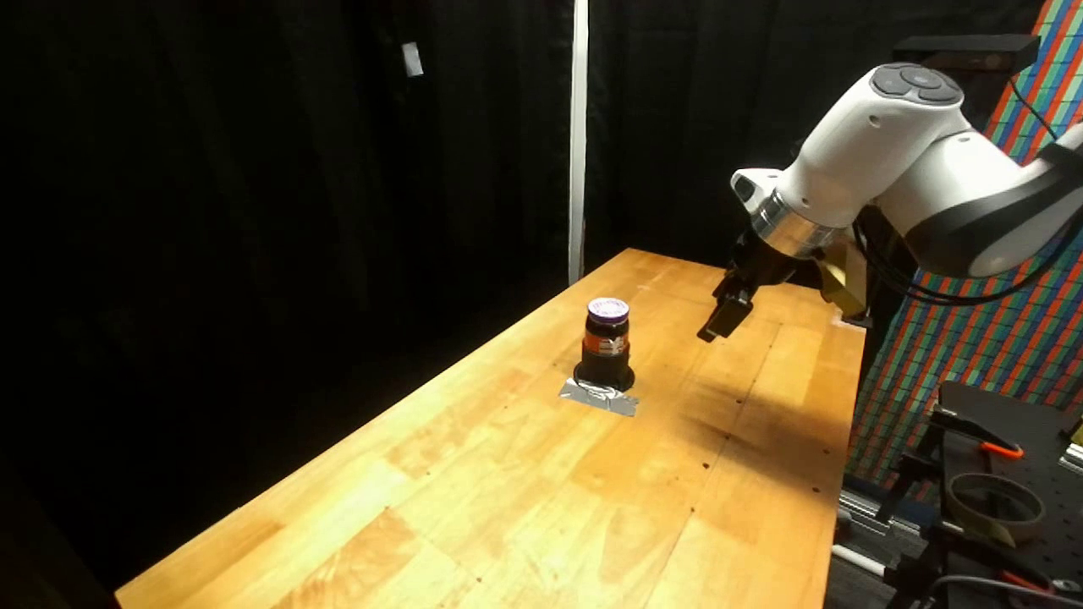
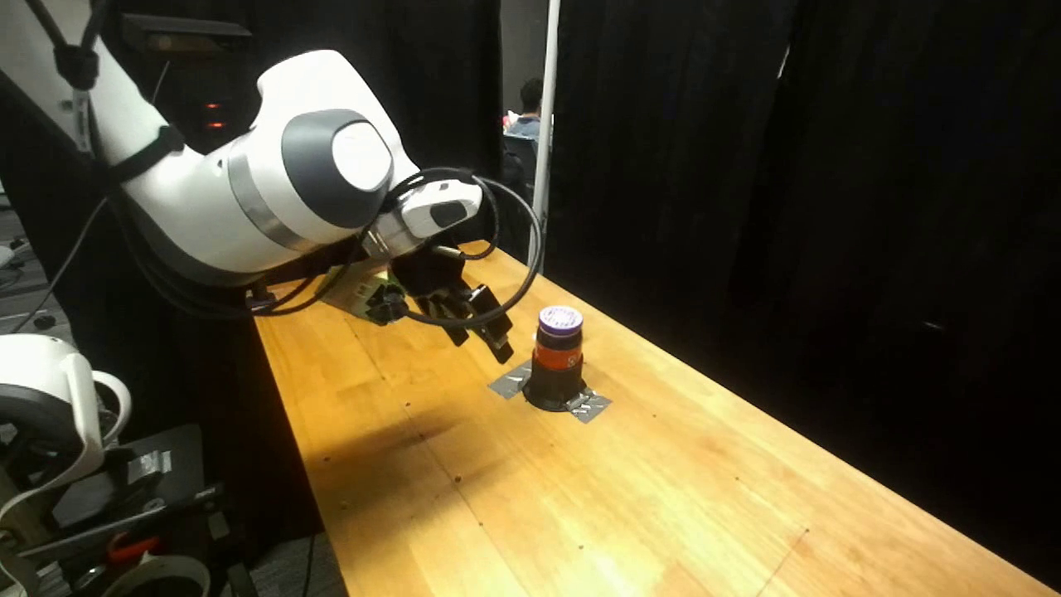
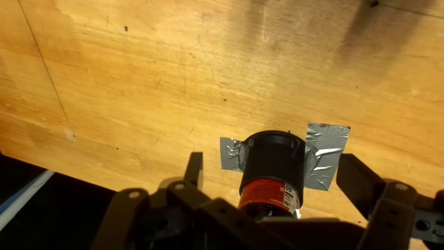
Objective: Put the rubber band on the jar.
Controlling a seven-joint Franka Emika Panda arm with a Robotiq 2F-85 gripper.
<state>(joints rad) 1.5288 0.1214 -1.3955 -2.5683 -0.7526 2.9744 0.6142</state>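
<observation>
The black curtain (image 1: 279, 211) stands beyond one long edge of the wooden counter (image 1: 508, 507), its folds lost in the dark. The counter runs out of frame at its nearer end in both exterior views.

The white arm (image 1: 854, 144) extends over the opposite long edge, its base end cut off in both exterior views, and covers part of the far short edge. It bends down at the wrist, so the gripper (image 2: 481, 345) slants toward the curtain-side edge, hanging above the counter and apart from the jar (image 1: 602, 343). In an exterior view a black cable (image 2: 541, 247) loops across the gripper. The fingers (image 3: 357, 184), blurred in the wrist view, stand wide apart and have hold of nothing.

The black holder (image 3: 274, 161) sits nearer the curtain-side edge than the arm-side one, away from the corners. It hides the lower part of the jar, which stands upright in it. Two strips of grey tape (image 1: 602, 398) lie at its foot; in an exterior view only the nearer strip shows. The lid (image 2: 560, 319), purple at the rim, carries print too small to read; in the wrist view the gripper covers it.
</observation>
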